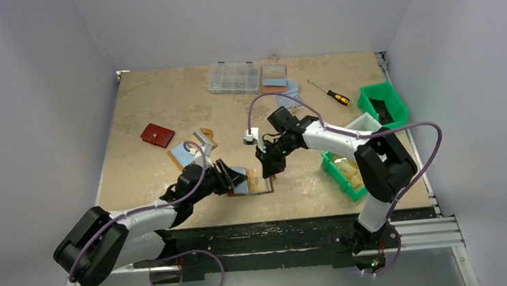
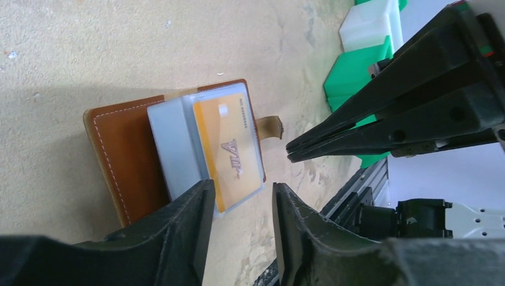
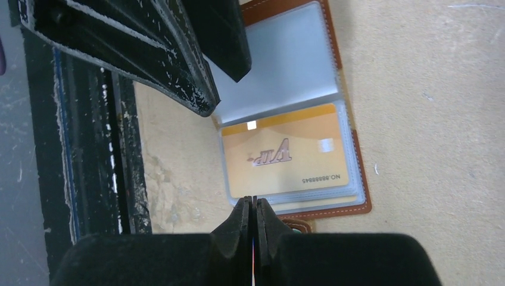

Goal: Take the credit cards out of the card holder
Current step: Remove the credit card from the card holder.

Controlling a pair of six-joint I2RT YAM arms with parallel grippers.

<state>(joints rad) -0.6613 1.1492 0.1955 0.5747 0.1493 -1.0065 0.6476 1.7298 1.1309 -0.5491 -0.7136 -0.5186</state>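
Lying open by the near edge of the table, the card holder sits between both arms' jaws, the left jaws at its left side and the right jaws at its right. From the left wrist, the left jaws stand moderately apart, one finger over the clear sleeve beside the gold-orange credit card. The right jaws, pressed together, point just beside the snap tab. From the right wrist, the right jaws are closed on nothing, tips at the sleeve's edge; the card sits inside its sleeve.
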